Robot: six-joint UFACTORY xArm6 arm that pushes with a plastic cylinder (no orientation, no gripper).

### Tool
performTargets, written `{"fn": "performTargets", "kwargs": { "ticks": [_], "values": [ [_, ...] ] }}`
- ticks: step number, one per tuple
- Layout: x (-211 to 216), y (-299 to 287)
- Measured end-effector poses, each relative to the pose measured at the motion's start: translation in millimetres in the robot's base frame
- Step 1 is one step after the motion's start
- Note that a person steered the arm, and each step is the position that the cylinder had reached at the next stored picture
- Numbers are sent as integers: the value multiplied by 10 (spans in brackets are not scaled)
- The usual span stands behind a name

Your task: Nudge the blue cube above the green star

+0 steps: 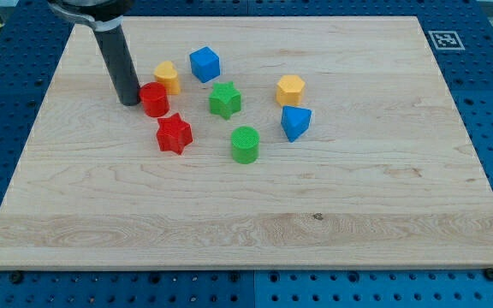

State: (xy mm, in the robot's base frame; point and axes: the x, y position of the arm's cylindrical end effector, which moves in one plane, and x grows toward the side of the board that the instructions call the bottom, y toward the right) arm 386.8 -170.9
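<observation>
Your blue cube (204,64) sits toward the view's top, up and to the left of the green star (224,99), near it but apart; the star lies roughly mid-cluster on the wooden surface (358,205). A yellow block (167,77) stands just left of the cube, its shape hard to make out; below it a red cylinder (154,99) rests against my tip (130,102), which touches its left side, well left of the cube. There is no pincer for you to read here, only the rod; its upper part is cut off by the view's top edge. Count two blue (cube and a wedge-like blue block (295,122) at right), two green (star and green cylinder (245,144)), two red (cylinder and red star (174,133)), two yellow (the second a yellow hexagonal block (290,89)).
</observation>
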Motion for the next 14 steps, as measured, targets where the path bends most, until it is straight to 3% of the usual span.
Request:
{"fn": "performTargets", "kwargs": {
  "ticks": [2,4,5,6,7,9,10,12,14],
  "values": [
    [234,-833],
    [1692,-664],
    [1692,-664],
    [1534,-812],
    [1006,-1080],
    [-642,-1277],
    [-931,-869],
    [-854,-507],
    [-850,303]
  ]
}}
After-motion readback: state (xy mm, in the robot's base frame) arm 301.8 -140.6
